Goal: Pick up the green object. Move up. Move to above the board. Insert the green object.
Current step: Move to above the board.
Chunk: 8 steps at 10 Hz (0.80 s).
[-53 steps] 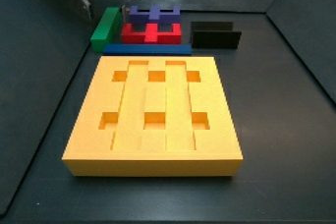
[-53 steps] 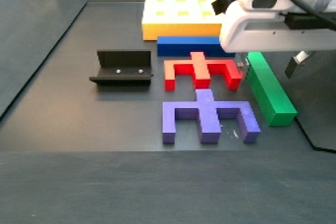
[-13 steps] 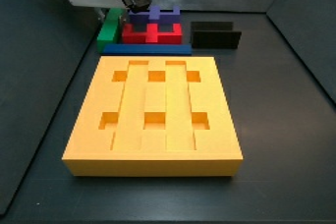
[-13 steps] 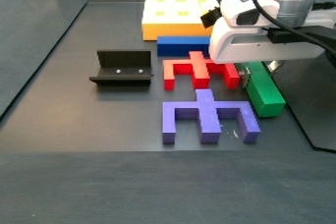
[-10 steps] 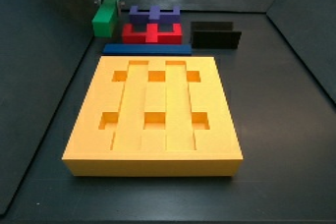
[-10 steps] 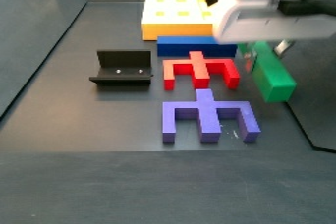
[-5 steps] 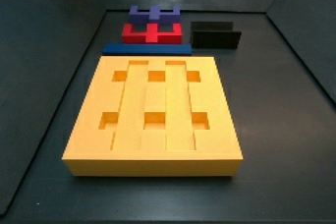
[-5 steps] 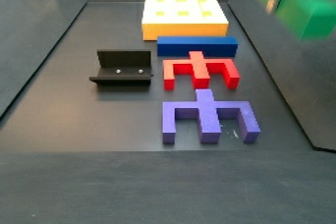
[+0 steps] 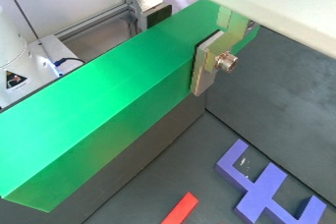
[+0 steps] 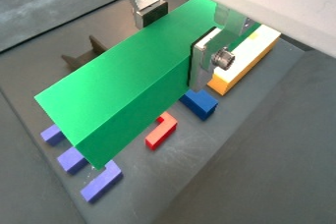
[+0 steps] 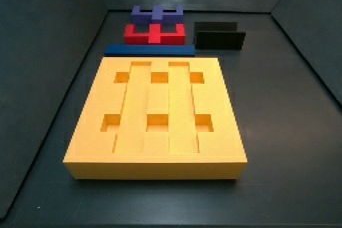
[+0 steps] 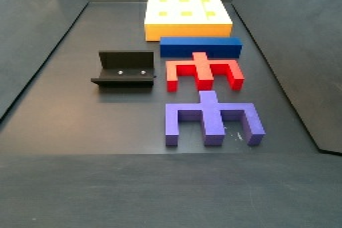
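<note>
My gripper (image 9: pixel 180 41) is shut on the green object (image 9: pixel 112 115), a long plain green bar, and holds it high above the floor; it also shows in a wrist view (image 10: pixel 132 76) between the silver fingers (image 10: pixel 207 59). Gripper and bar are out of both side views. The board (image 11: pixel 156 112), a thick yellow-orange slab with grooves and square recesses, lies on the floor in a side view and also shows in a side view (image 12: pixel 187 14). A corner of it shows far below in a wrist view (image 10: pixel 247 59).
A blue bar (image 12: pixel 201 47), a red notched block (image 12: pixel 203 70) and a purple notched block (image 12: pixel 210 120) lie in a row beyond the board. The fixture (image 12: pixel 124 70) stands beside them. Dark walls enclose the floor.
My gripper closed on the green bar and lifted it from beside the red block, up out of both side views.
</note>
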Motion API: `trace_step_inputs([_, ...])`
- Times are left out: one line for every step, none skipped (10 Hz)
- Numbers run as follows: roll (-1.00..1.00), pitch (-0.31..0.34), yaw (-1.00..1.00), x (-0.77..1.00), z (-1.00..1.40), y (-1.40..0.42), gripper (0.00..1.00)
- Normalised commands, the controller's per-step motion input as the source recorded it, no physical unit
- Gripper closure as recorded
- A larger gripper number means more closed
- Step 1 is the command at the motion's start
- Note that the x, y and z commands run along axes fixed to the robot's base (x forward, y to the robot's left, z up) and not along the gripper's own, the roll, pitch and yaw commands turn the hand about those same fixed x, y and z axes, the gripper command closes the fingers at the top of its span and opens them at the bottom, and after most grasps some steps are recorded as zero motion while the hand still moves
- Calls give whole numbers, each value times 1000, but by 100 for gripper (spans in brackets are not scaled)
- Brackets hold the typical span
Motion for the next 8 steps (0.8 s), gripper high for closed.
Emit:
trace_step_inputs([117, 87, -221, 714, 165, -1400, 100])
trace_step_inputs([93, 132, -88, 745, 157, -1400, 100])
trace_step_inputs([-30, 129, -35, 769, 164, -1400, 100])
trace_step_inputs([-14, 131, -19, 765, 167, -1400, 100])
trace_step_inputs([21, 146, -1, 774, 173, -1400, 100])
trace_step_inputs([13, 158, 4, 809, 180, -1400, 100])
trace_step_inputs([23, 154, 8, 825, 184, -1400, 100])
trace_step_inputs([44, 150, 10, 860, 192, -1400, 100])
